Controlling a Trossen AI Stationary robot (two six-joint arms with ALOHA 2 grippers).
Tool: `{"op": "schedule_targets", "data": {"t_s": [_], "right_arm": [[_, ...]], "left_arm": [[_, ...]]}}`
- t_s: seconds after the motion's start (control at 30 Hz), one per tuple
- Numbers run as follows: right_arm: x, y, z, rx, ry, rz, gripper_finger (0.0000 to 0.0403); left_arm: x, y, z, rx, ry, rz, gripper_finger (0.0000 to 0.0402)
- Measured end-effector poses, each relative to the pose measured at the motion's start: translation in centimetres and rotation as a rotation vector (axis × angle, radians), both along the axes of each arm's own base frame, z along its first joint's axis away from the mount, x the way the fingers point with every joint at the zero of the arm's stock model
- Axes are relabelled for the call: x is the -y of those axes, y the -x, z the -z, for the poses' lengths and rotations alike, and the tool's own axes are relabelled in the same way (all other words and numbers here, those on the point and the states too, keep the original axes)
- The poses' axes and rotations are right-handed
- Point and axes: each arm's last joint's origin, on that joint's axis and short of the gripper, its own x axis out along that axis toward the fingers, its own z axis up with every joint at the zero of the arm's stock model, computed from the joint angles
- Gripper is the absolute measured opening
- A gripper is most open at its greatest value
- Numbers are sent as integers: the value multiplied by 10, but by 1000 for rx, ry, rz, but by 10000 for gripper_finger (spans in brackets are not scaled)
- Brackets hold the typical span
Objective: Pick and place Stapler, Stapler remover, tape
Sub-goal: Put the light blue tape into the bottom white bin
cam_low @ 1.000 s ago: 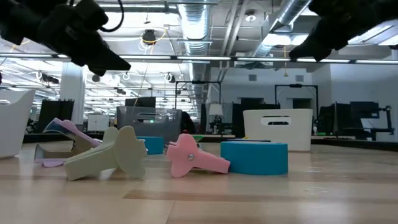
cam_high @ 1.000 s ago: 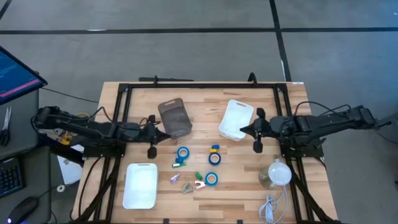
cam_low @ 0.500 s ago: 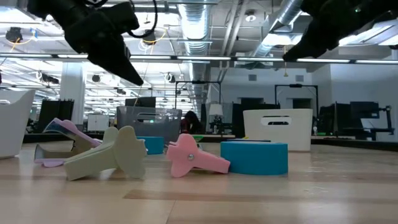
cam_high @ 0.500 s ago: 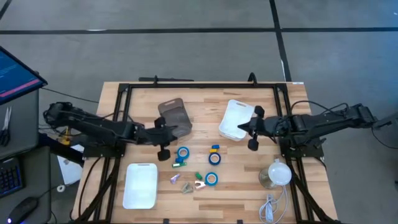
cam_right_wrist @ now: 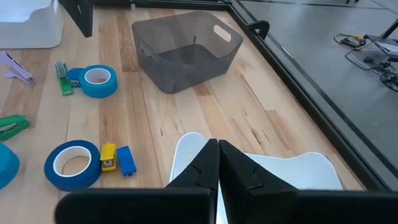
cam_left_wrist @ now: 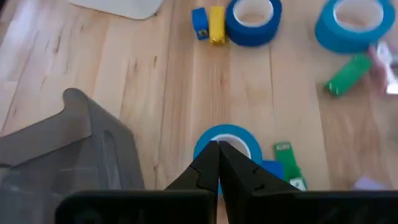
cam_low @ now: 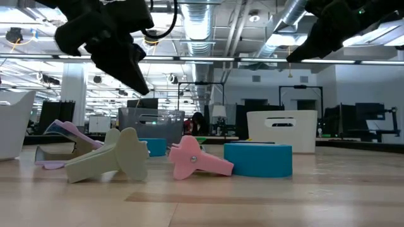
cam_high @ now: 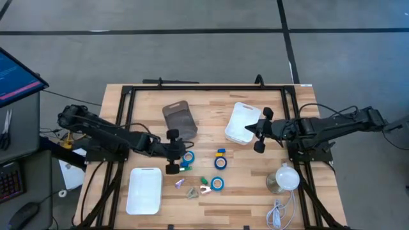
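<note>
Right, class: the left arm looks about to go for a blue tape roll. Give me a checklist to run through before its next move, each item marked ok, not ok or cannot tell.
1. Left gripper lined up with the nearest tape roll: ok.
2. Left jaws open for a grasp: not ok, shut.
3. Green stapler clear of that roll: not ok, it lies close beside it.
4. Grey bin empty and in reach: ok.
5. Right gripper out of the way, shut, over the white bin: ok.
6. Contact with the roll: cannot tell.
</note>
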Motion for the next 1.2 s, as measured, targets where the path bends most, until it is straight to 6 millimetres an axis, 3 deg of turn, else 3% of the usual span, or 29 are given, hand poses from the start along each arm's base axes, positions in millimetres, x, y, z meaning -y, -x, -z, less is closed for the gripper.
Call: {"op": "schedule_targets", "data": {"t_s": [0.2,0.4,0.6,0.77,0.9,1.2], "right_arm": [[0,0,0,-2,0,0,0],[0,0,1,-7,1,0,0],[0,0,1,-7,1,0,0],[0,0,1,-7,1,0,0],[0,1,1,-12,2,-1,0],[0,1,1,-17,1,-3,0]], "left_arm": [[1,-3,5,-56,-121,140,2],[-10,-7,5,-50,-119,97,7],[-20,-13,3,-14,-28,114,59],[-23,-16,4,-23,-30,226,100],[-22,-21,18,-85,-89,308,108],[-21,-34,59,-195,-128,292,127]]}}
